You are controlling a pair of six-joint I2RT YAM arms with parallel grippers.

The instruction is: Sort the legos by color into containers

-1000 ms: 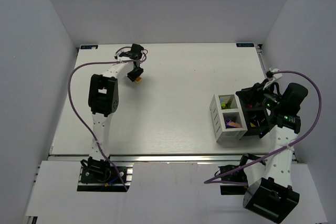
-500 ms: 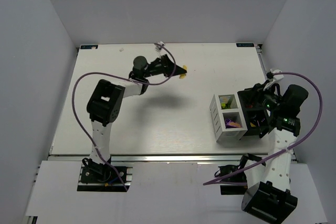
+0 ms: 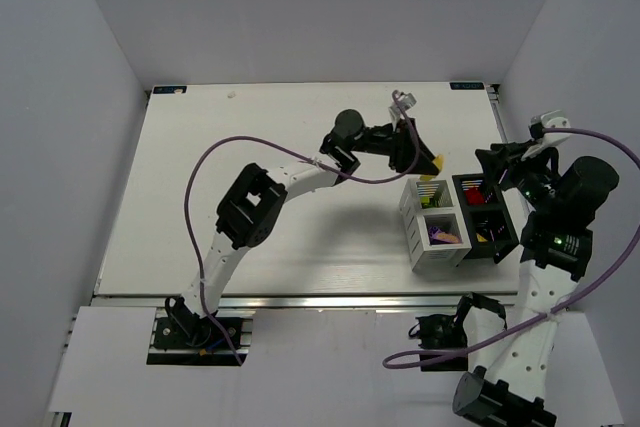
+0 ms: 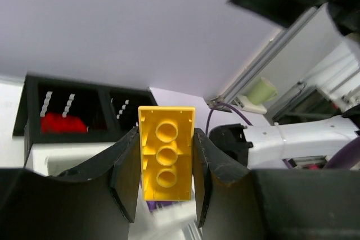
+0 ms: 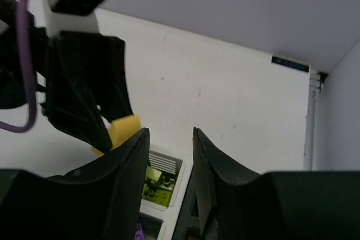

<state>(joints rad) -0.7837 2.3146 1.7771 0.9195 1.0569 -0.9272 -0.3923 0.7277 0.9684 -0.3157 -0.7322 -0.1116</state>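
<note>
One yellow lego (image 4: 166,158) in left gripper (image 4: 166,139) | right gripper (image 5: 169,139) narrow | label (image 5: 289,63) illegible

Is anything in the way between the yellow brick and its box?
Nothing visible blocks it. The yellow plastic brick, pinched in the jaws of the left gripper, hangs by the far left corner of the white-and-black four-compartment box, whose tops are open. The right gripper hovers near the box's far right side.

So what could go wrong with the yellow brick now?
The left gripper pinches the yellow brick only by its sides, so it might slip out before reaching the containers. It hangs nearest the lime green compartment, so it could drop into the wrong colour. The right gripper hovers close by, so the arms might bump.
</note>
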